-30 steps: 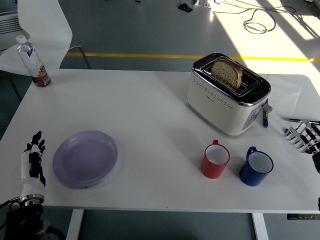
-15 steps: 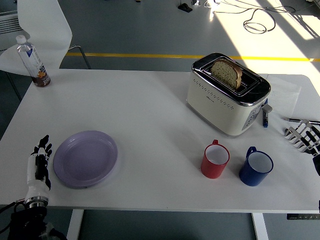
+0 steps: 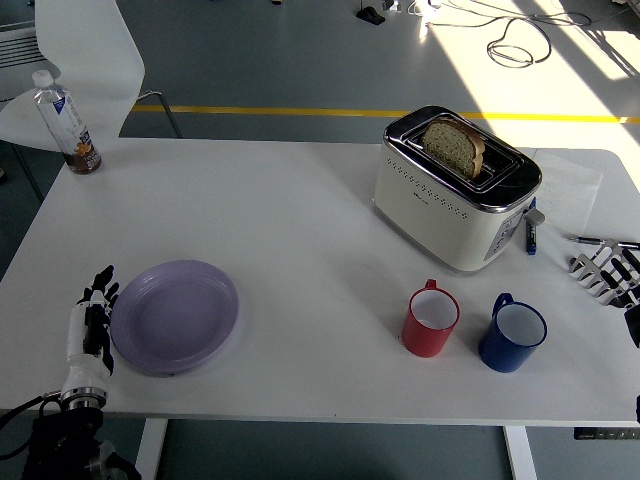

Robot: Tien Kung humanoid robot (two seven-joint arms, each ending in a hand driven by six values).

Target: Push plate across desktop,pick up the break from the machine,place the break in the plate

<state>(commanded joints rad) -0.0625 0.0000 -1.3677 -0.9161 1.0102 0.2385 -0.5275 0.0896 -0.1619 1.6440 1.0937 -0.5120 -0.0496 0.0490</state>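
A lilac plate (image 3: 176, 316) lies on the white table (image 3: 300, 220) at the front left. My left hand (image 3: 91, 326) stands edge-on against the plate's left rim, fingers straight and holding nothing. A white and chrome toaster (image 3: 456, 188) stands at the back right with a slice of brown bread (image 3: 455, 145) sticking up out of its slot. My right hand (image 3: 608, 274) rests at the table's right edge, fingers relaxed and empty.
A red mug (image 3: 431, 320) and a blue mug (image 3: 512, 334) stand side by side in front of the toaster. A drink bottle (image 3: 68, 124) stands at the back left corner. A pen (image 3: 531, 231) lies right of the toaster.
My left hand has moved right to the plate's left rim, and the plate has shifted slightly right. The right hand has stayed put.
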